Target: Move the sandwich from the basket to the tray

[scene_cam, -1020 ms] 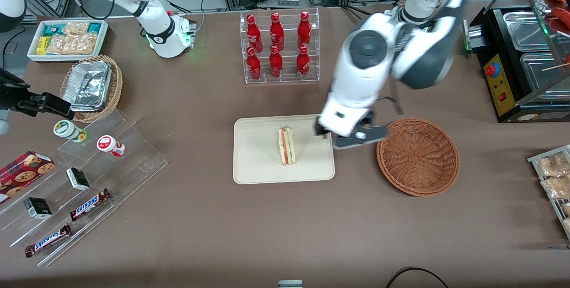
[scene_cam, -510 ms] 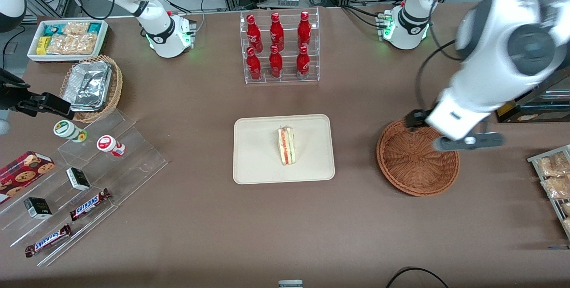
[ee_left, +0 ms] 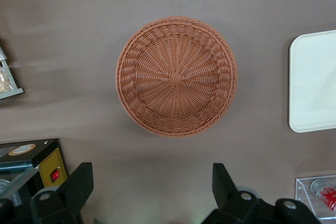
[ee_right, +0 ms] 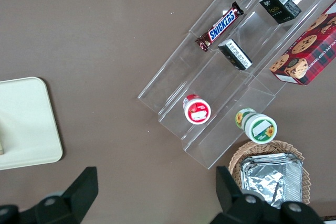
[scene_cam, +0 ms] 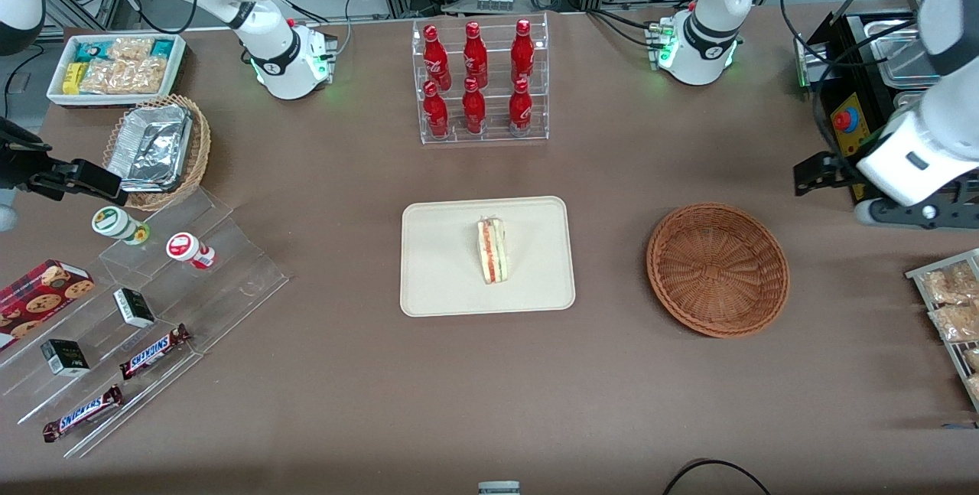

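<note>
Front view shows the sandwich (scene_cam: 492, 251) lying on the tray (scene_cam: 443, 281), basket (scene_cam: 717, 269) empty; my gripper (ee_left: 152, 190), fingers apart, holds nothing: task looks done.

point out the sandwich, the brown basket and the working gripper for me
sandwich (scene_cam: 492, 251): front view, on its striped cut face, lying on the tray.
basket (ee_left: 176, 76): left wrist view, centre of its woven floor.
gripper (ee_left: 152, 184): left wrist view, midway between its open fingers, above the table beside the basket.
</note>
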